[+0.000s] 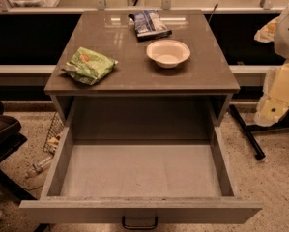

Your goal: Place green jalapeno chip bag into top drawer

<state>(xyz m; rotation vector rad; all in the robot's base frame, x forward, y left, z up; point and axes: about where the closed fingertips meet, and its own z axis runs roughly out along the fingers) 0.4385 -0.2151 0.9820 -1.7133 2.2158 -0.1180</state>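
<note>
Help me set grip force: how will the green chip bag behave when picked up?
The green jalapeno chip bag looks crinkled and puffy, so probably light and apt to crumple when pinched. Its film may slip. Lying flat, it should slide, not roll. The gripper is at the right edge, apart from it.

The green bag [89, 65] was crinkled, shiny foil. The tabletop [134, 66] was smooth and glossy, catching glare. The drawer [139, 170] had a pale, matt bottom, and its handle [139, 223] was dark metal. The bowl [167, 52] looked smooth and dull white. The gripper [268, 31], at the right edge, seemed pale smooth plastic.
</note>
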